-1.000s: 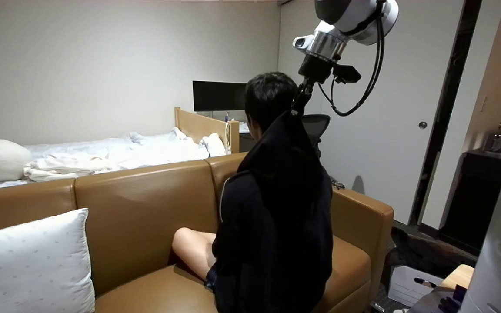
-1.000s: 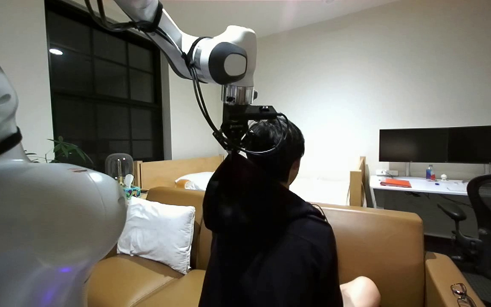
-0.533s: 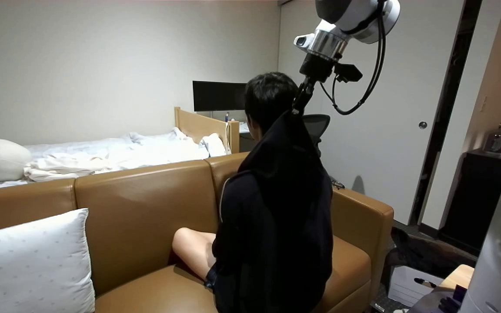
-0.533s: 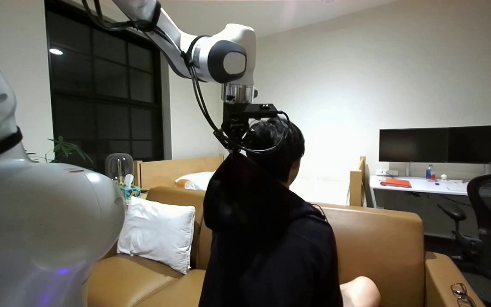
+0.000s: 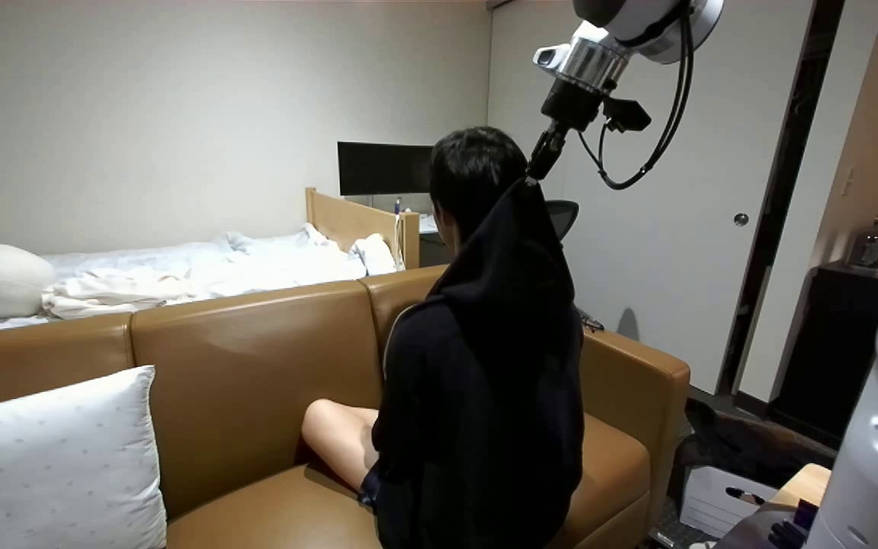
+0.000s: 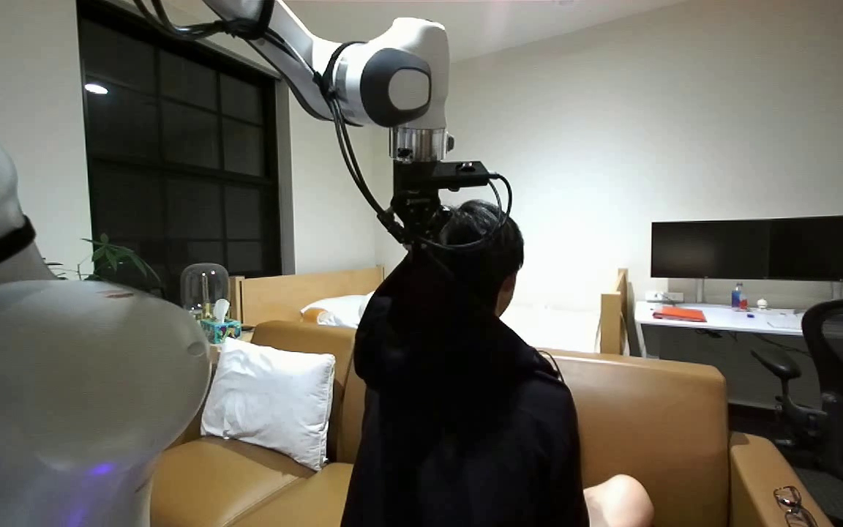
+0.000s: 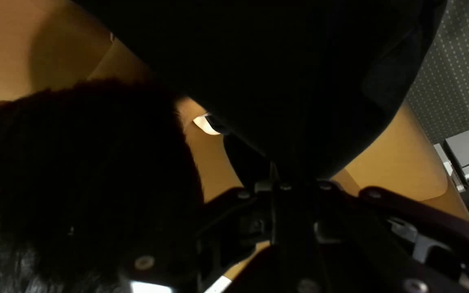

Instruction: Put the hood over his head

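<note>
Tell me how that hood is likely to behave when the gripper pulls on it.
Probably floppy: the hood rises to a peak at the gripper and drapes below. It likely won't move freely, as it runs down into the hoodie, which may ride up. Pinched only at the peak, it could slump if released.

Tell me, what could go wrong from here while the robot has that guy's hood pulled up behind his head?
The hood might slip loose, as the end effector seems to pinch only its upper edge.
The end effector could bump his head: it is close behind it, and whether they touch is unclear.
Pulling too hard might tug the dark top uncomfortably, since the hood is stretched up to a peak.
</note>
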